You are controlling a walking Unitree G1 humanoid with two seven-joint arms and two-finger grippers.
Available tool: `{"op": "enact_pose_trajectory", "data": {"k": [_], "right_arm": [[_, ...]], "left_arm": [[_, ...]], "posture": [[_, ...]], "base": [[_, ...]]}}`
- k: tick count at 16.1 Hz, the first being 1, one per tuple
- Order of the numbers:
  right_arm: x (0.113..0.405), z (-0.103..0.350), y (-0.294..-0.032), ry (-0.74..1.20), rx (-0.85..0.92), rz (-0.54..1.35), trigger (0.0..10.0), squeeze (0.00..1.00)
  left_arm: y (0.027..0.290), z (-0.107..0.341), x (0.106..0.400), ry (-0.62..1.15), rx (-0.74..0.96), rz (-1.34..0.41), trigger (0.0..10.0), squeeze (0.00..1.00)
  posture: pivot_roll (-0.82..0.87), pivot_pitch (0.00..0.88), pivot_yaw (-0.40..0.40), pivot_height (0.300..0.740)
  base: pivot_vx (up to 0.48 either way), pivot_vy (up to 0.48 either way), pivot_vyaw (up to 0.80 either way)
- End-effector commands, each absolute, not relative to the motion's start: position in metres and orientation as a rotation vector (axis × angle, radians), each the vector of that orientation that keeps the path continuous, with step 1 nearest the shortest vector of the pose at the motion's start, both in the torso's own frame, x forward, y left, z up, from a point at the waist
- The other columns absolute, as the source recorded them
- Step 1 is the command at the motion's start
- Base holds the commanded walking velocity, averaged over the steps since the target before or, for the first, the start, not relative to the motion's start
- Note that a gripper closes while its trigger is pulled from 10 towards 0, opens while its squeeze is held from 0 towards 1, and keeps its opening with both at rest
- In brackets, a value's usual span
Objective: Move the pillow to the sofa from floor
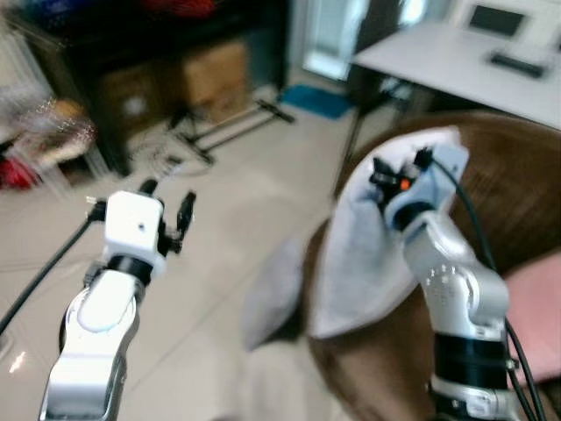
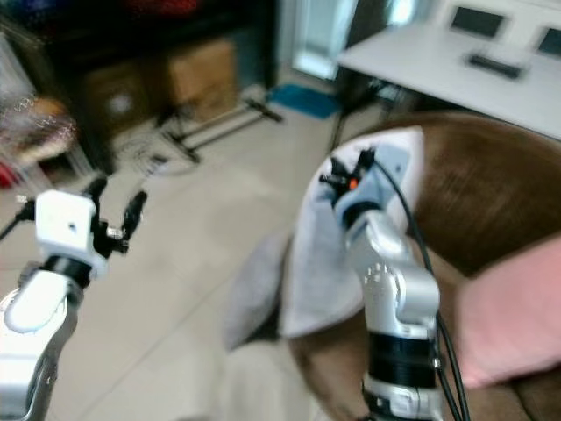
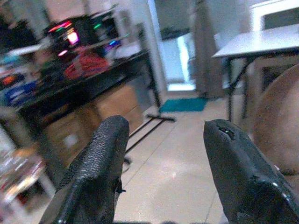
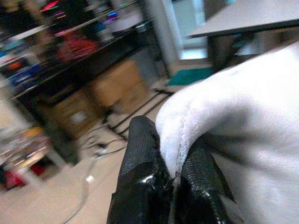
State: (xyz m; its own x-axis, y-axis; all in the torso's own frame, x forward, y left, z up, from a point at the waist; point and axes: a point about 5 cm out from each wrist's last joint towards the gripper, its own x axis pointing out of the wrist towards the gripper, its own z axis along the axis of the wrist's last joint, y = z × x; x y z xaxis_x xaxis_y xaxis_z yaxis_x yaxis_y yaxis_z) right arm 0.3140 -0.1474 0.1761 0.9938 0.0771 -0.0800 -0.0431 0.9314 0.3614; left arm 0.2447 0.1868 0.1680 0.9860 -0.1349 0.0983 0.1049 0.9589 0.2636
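A white pillow [image 1: 368,254] hangs over the arm of the brown sofa [image 1: 517,189], its lower end reaching toward the floor. My right gripper [image 1: 386,180] is raised beside the sofa and shut on the pillow's upper edge [image 4: 187,135]. The black fingers [image 4: 145,186] pinch a fold of the white fabric. My left gripper [image 1: 166,206] is held up over the tiled floor to the left, well apart from the pillow. Its fingers [image 3: 98,172] are open with nothing between them.
A pink cushion [image 2: 517,307] lies on the sofa seat at the right. A white table [image 1: 456,61] stands behind the sofa. Cardboard boxes [image 1: 215,74], a dark shelf and a black metal stand [image 1: 228,127] line the far left. Pale tiled floor [image 1: 228,228] lies between.
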Motion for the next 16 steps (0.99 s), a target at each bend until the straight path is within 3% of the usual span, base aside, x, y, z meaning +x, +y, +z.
{"op": "enact_pose_trajectory", "data": {"k": [1, 5, 16], "right_arm": [[0.312, 0.185, -0.161, 0.037, 0.369, 0.021, 10.0, 0.00], [0.313, 0.184, -0.161, 0.037, 0.351, 0.019, 10.0, 0.00], [0.321, 0.180, -0.151, 0.071, 0.286, 0.139, 10.0, 0.00]], "left_arm": [[0.178, 0.173, 0.246, -0.143, 0.259, -0.157, 10.0, 0.00], [0.179, 0.172, 0.245, -0.139, 0.262, -0.162, 10.0, 0.00], [0.172, 0.164, 0.238, -0.093, 0.319, -0.240, 10.0, 0.00]], "posture": [[0.10, 0.000, 0.012, 0.740], [0.10, 0.000, 0.008, 0.740], [0.12, 0.000, -0.004, 0.740]], "base": [[0.319, 0.000, -0.80], [0.316, 0.000, -0.72], [0.026, 0.000, 0.00]]}}
